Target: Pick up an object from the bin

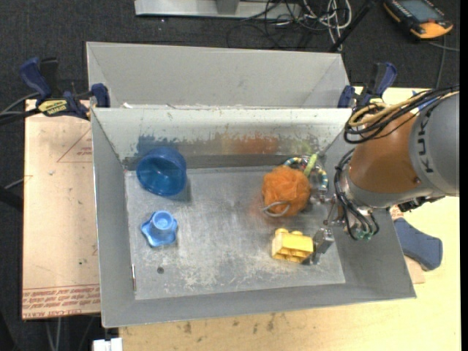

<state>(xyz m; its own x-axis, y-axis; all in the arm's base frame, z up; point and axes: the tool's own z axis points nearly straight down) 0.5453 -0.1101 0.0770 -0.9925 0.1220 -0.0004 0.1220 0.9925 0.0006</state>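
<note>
My gripper (322,243) is low in the bin's front right part, just right of a yellow toy block (292,246) that lies on the floor, and looks to touch its right end. An orange mesh puff (287,190) with a grey loop sits just behind the block, left of the wrist. A small multi-coloured thing (306,164) with green and white bits lies behind the puff, against the back right wall.
A blue cup (162,172) lies on its side at the back left. A small blue flower-shaped piece (159,228) sits at the left. The arm and its cables come in over the right wall.
</note>
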